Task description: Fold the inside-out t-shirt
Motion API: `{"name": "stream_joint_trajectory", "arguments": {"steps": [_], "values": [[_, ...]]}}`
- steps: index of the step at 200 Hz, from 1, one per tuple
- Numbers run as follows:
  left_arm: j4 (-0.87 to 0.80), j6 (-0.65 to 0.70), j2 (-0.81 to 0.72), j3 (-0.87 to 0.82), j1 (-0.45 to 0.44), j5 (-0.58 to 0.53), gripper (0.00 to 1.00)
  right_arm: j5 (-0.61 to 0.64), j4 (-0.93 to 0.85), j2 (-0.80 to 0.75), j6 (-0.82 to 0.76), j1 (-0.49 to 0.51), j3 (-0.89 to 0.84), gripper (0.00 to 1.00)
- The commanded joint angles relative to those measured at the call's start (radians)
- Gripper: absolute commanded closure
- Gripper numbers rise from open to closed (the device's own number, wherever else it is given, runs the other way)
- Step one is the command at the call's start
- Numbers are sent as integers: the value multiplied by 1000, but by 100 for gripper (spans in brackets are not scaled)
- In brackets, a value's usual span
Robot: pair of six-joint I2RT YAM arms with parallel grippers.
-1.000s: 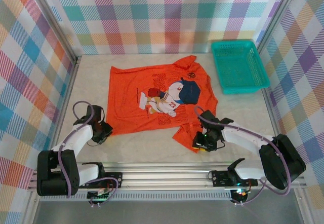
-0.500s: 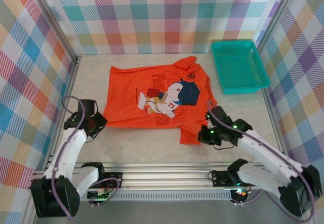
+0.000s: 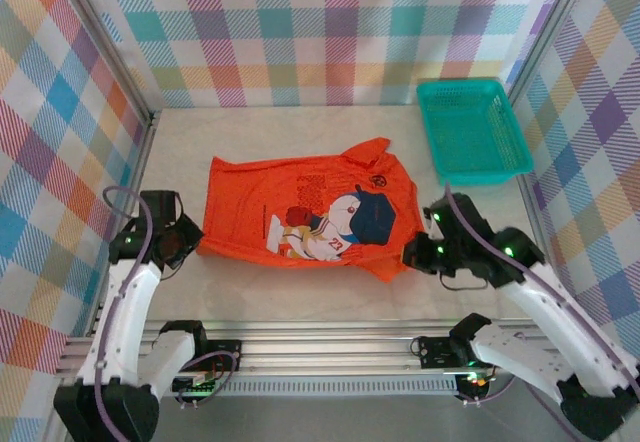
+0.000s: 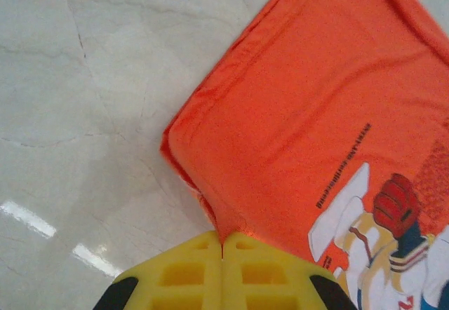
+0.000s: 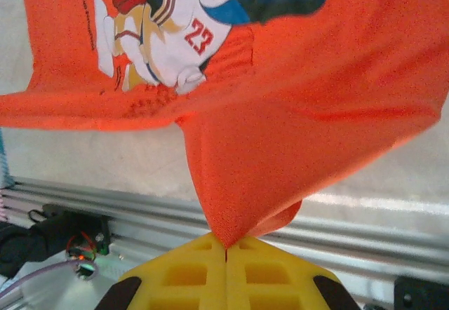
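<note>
A: What's on the counter (image 3: 300, 297)?

B: The t-shirt (image 3: 300, 197), mid-counter and spread sideways, well left of the teal basket (image 3: 472, 130). Its print (image 3: 340, 224) faces up. The far edge lies flat, and the near edge looks raised at both corners.

A: And the two arms?

B: The left end effector (image 4: 223, 245) is pressed together on the near left corner of the hem. The right end effector (image 5: 226, 245) is pinching the near right corner the same way, and the cloth fans out from it in a sagging cone.

A: How will it handle?

B: Light and limp, I'd say. It has no stiffness, so whatever lies between the two pinches droops and drags. Thin knit can slip out of a small grip if tugged hard.

A: Best places to hold?

B: Corners and seams, where the cloth is doubled. Both holds look small, just a tip of fabric. I'd move both arms together and avoid pulling it taut.
</note>
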Motion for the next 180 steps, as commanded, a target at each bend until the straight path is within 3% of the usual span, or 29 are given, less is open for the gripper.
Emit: {"name": "stream_joint_trajectory", "arguments": {"steps": [1, 62, 180], "values": [[76, 16, 119, 18, 14, -12, 100, 42, 117, 158, -101, -44, 55, 100], [191, 31, 404, 122, 26, -46, 100, -17, 263, 539, -273, -196, 296, 100], [245, 67, 718, 276, 39, -41, 100, -78, 310, 980, -299, -292, 562, 100]]}}
